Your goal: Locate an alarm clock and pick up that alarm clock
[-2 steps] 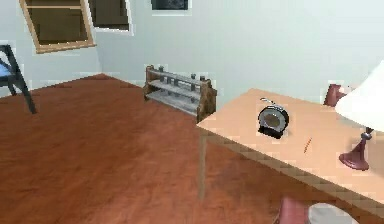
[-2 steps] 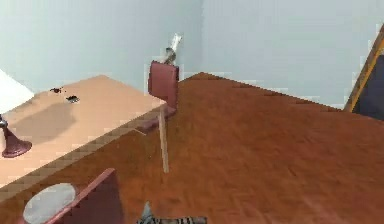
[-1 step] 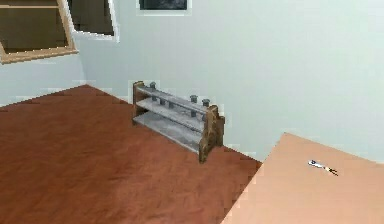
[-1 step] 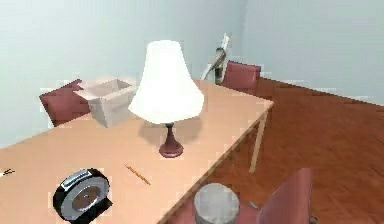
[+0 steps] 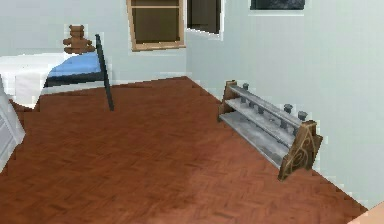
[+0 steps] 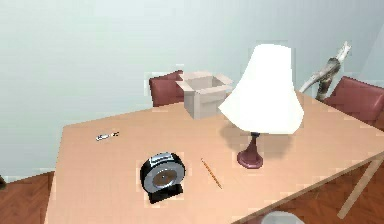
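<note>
One clock (image 6: 163, 177), round and dark-rimmed, upright on table (image 6: 95, 165) at 8 o'clock from lamp (image 6: 262, 95), pencil (image 6: 211, 172) near. Probably light, rigid, smooth and glass-faced; best taken across the rim's sides, near the base. Cannot tell tool's state.

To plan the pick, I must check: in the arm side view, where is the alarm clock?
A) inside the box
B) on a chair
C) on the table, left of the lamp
C: the alarm clock stands on the table, left of the lamp.
</note>
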You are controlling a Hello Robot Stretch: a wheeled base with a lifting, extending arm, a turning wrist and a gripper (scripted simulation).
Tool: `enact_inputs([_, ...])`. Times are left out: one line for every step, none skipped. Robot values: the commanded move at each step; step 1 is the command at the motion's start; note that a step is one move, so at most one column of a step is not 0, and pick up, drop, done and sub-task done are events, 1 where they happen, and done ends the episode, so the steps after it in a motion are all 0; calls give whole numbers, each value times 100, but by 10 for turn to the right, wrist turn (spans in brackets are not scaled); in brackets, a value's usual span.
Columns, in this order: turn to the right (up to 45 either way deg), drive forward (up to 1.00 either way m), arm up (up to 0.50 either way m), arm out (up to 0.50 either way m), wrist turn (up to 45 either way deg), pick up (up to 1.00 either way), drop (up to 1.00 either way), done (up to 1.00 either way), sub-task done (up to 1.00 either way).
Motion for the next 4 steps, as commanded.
enact_inputs([0, 0, 50, 0, 0, 0, 0, 0, 0])
enact_inputs([0, 0, 34, 0, 0, 0, 0, 0, 0])
enact_inputs([0, 0, 0, 24, 0, 0, 0, 0, 0])
enact_inputs([0, 0, 0, 0, 450, 0, 0, 0, 0])
